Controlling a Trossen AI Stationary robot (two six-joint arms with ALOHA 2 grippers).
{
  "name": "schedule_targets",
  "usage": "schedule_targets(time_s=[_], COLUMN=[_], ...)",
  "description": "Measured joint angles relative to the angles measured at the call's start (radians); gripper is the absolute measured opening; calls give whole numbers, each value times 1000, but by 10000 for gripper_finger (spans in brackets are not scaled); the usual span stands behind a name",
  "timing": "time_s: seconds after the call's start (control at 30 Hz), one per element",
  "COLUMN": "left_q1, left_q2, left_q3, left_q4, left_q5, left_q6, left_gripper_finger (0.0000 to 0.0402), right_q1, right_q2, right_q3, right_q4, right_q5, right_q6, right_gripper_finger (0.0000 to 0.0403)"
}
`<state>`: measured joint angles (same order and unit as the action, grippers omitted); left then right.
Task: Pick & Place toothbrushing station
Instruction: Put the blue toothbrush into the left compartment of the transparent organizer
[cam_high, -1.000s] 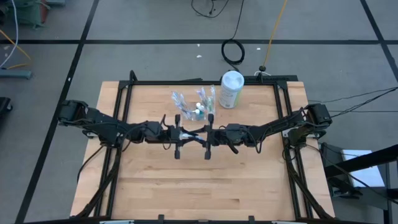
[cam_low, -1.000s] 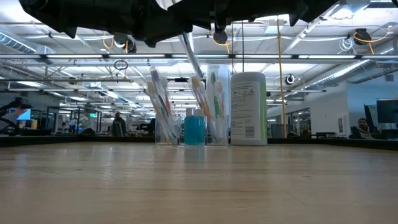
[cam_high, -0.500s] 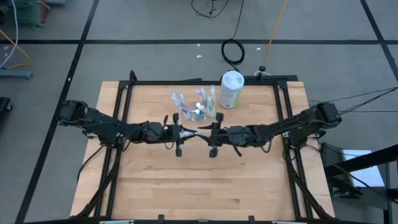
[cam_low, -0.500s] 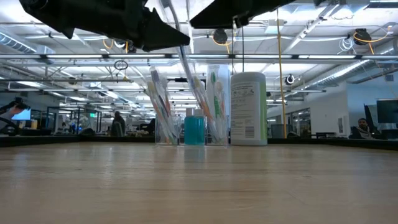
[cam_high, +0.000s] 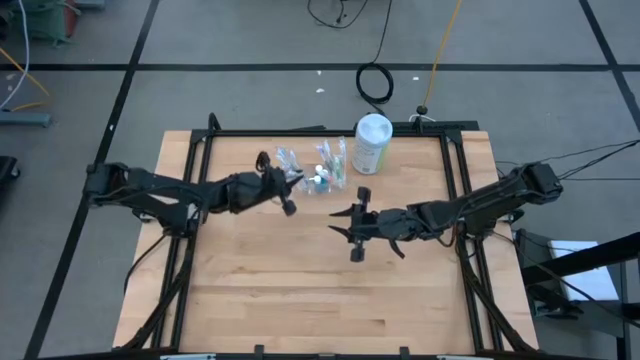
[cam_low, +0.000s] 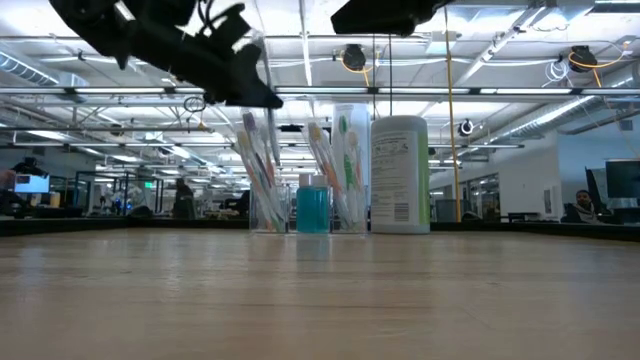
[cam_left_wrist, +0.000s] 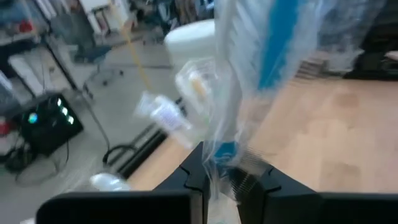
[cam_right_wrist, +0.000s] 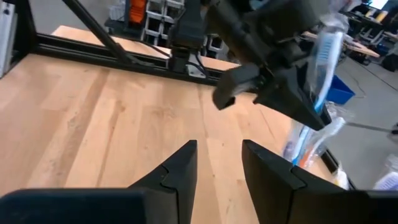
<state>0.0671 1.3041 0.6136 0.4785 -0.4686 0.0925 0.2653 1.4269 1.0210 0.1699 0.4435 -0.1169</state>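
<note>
Clear cups of pastel toothbrushes stand on their bases at the table's far middle. Blue mouthwash bottles stand between them. My left gripper hovers above the table just left of this cluster, shut on a wrapped blue-handled toothbrush. My right gripper is open and empty over the table's middle, to the near right of the cluster. My left gripper pinches the toothbrush's clear wrapper at one end between its two fingers. The toothbrush runs on past the fingertips, along the fingers. It is lifted clear of the table.
A taller white-and-green canister stands right of the cluster at the far edge. A black frame runs round the tabletop. Bare wood lies on the near half.
My left gripper has carried the wrapped toothbrush from the table's middle toward the far-left, up to the cluster of cups. My right gripper, which stood fingertip to fingertip with it, has drawn back toward the table's right and near edge, apart from the toothbrush.
</note>
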Motion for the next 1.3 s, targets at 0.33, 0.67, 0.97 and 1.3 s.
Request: schedule_targets(time_s=[0.33, 0.67, 0.97, 1.3], left_q1=[161, 172, 172, 171], left_q2=[75, 217, 279, 280], left_q3=[0, 0, 0, 0], left_q4=[-8, 61, 69, 47], left_q5=[153, 208, 175, 176], left_q6=[-103, -114, -84, 62], left_gripper_finger=[49, 50, 51, 52], right_q1=[-2, -2, -2, -2], right_q2=[0, 0, 0, 0], right_q3=[0, 0, 0, 0], right_q4=[0, -2, -3, -3], right_q5=[1, 1, 0, 0], right_q6=[0, 0, 0, -1], right_gripper_finger=[116, 116, 116, 116])
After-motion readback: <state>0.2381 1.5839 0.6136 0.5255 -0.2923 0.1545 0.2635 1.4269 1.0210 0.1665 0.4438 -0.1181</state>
